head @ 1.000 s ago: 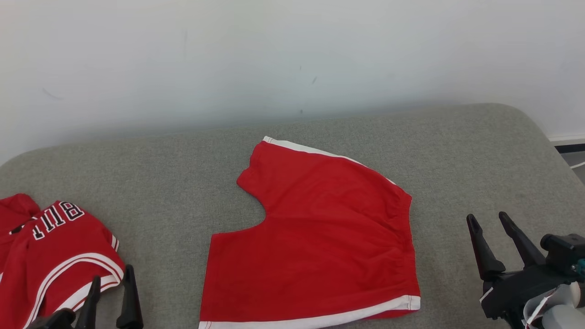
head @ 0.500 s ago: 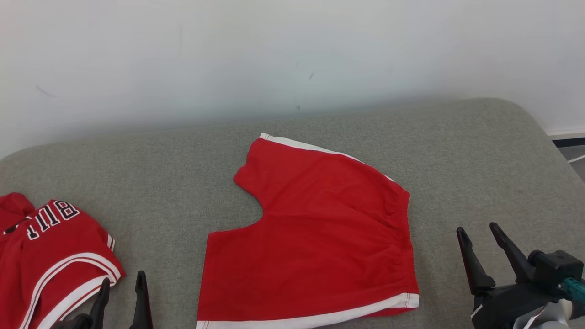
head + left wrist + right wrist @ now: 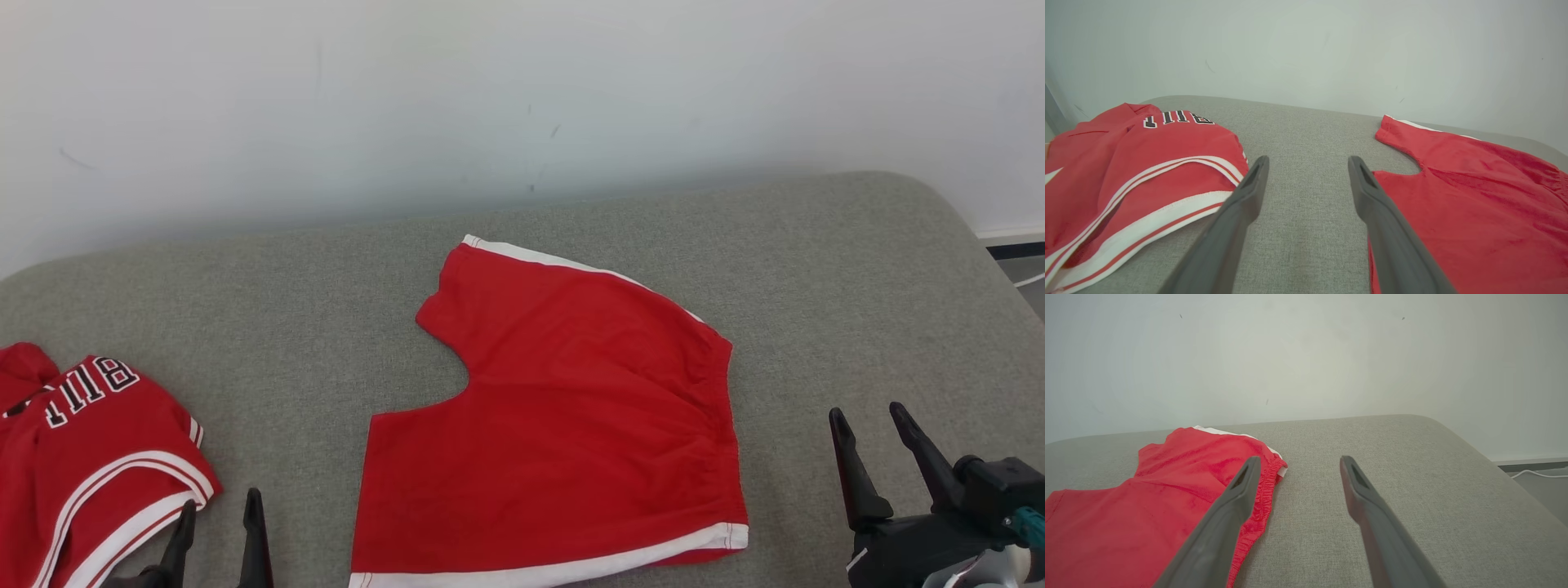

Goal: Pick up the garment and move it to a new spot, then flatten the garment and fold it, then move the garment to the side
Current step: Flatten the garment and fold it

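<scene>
l gripper (image 3: 221, 500) & r gripper (image 3: 865, 410) low, fingers (image 3: 853, 469) apart, flanking red shorts (image 3: 563, 425)

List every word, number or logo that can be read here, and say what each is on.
"BULL": black letters edged in white on the red jersey, upside down in the head view. The word runs into a fold, so any letters beyond these are hidden.
The shorts carry no text on the side that shows, only white trim.
No other writing can be read.
</scene>
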Available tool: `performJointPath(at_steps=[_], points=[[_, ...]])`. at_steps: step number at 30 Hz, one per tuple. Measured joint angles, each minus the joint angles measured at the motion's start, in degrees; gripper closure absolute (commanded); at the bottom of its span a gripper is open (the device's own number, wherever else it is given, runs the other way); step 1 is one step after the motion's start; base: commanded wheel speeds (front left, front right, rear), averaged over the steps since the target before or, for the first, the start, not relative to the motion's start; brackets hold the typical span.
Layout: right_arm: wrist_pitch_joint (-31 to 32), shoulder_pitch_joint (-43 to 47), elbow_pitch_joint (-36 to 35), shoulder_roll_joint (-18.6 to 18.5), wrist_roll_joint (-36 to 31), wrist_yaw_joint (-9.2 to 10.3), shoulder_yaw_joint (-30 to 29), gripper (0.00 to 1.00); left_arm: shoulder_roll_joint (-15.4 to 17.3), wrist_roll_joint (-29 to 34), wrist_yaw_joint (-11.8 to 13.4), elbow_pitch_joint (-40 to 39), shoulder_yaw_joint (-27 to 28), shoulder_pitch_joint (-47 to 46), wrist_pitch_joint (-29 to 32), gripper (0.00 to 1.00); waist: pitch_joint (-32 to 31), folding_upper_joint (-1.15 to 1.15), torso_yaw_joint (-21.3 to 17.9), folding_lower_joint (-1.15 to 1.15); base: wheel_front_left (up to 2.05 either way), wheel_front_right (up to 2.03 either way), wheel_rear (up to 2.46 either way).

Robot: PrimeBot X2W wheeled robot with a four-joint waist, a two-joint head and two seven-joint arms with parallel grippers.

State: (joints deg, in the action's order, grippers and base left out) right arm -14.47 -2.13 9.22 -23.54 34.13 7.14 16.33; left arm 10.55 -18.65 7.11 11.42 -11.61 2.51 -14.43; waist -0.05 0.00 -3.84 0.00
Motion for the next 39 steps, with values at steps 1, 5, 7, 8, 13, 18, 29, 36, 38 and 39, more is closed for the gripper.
performJointPath(at_steps=[1, 5, 7, 8, 13, 18, 29, 36, 38, 39], points=[[0.0, 0.29, -0.01, 0.18, -0.07, 0.0, -0.14, 0.0, -0.03, 0.09, 0.0, -0.03, 0.04, 0.16, 0.0, 0.0, 0.0, 0.0, 0.02, 0.0, 0.0, 0.0, 0.0], [0.0, 0.59, 0.12, 0.59, -0.48, 0.0, -0.9, 0.0, -0.26, 0.54, 0.0, -0.07, 0.48, 0.72, 0.0, 0.0, -0.01, 0.0, 0.09, 0.0, 0.0, 0.0, 0.0], [0.0, 0.6, 0.13, 0.85, -0.66, 0.0, -1.24, 0.0, -0.65, 0.57, 0.0, -0.1, 0.79, 0.72, 0.0, 0.0, -0.02, 0.0, 0.11, 0.0, 0.0, 0.0, 0.0], [0.0, 0.6, 0.13, 0.99, -0.93, 0.0, -1.34, 0.0, -0.88, 0.59, 0.0, -0.15, 0.88, 0.72, 0.0, 0.0, -0.02, 0.0, 0.11, 0.0, 0.0, 0.0, 0.0], [0.0, 0.61, 0.26, 1.32, -1.64, 0.0, -1.88, 0.0, -1.4, 1.01, 0.0, -0.53, 1.09, 0.73, 0.0, 0.0, -0.03, 0.0, 0.11, 0.0, 0.0, 0.0, 0.0], [0.0, 0.62, 0.26, 1.86, -2.35, 0.0, -2.24, 0.0, -1.46, 2.16, 0.0, -0.89, 1.31, 0.75, 0.0, 0.0, -0.01, 0.0, 0.1, 0.0, 0.0, 0.0, 0.0], [0.0, 0.62, 0.29, 2.45, -3.61, 0.0, -2.6, 0.0, -1.52, 4.19, 0.0, -0.92, 1.4, 0.8, 0.75, 0.0, -0.1, 0.0, 0.1, 0.0, 0.0, 0.0, 0.0], [0.0, 0.63, 0.55, 2.49, -3.99, 0.0, -2.85, 0.0, -1.78, 5.97, 0.0, -0.89, 1.74, 1.02, 1.37, 0.0, -0.2, 0.0, 0.2, 0.0, 0.0, 0.0, 0.0], [0.0, 0.63, 0.7, 2.55, -4.01, 0.0, -2.89, 0.0, -1.86, 6.57, 0.0, -0.89, 1.83, 1.22, 1.81, 0.0, -0.23, 0.0, 0.24, 0.0, 0.0, 0.0, 0.0], [0.0, 0.63, 0.8, 2.58, -4.06, 0.0, -2.91, 0.0, -1.88, 6.68, 0.0, -0.91, 1.89, 1.52, 1.87, 0.0, -0.25, 0.0, 0.26, 0.0, 0.0, 0.0, 0.0]])
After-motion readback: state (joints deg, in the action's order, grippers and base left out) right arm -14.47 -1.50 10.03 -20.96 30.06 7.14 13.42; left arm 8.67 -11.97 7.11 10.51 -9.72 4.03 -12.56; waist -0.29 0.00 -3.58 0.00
